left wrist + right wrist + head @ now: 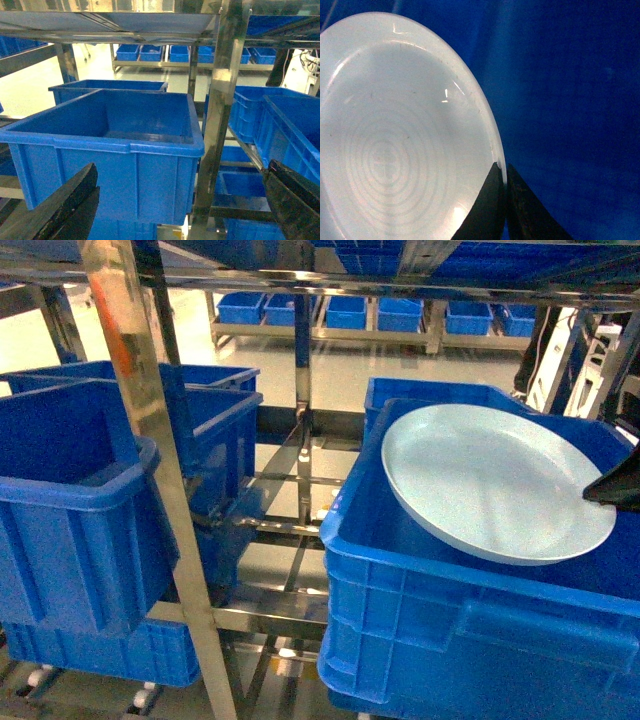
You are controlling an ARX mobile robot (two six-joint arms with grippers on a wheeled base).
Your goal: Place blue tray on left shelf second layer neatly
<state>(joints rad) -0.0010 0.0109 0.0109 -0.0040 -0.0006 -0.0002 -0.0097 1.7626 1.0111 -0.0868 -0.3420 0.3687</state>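
The blue tray is a pale, round, glossy plate held tilted above a deep-blue crate on the right. My right gripper is shut on the tray's right rim, and in the right wrist view its dark fingers pinch the tray at its edge. My left gripper stands open with nothing between its fingers, facing a deep-blue crate on the left shelf. The left gripper does not show in the head view.
A steel shelf post stands close on the left, with deep-blue crates on the left shelf behind it. Another post rises just right of the crate in the left wrist view. More crates line a far rack.
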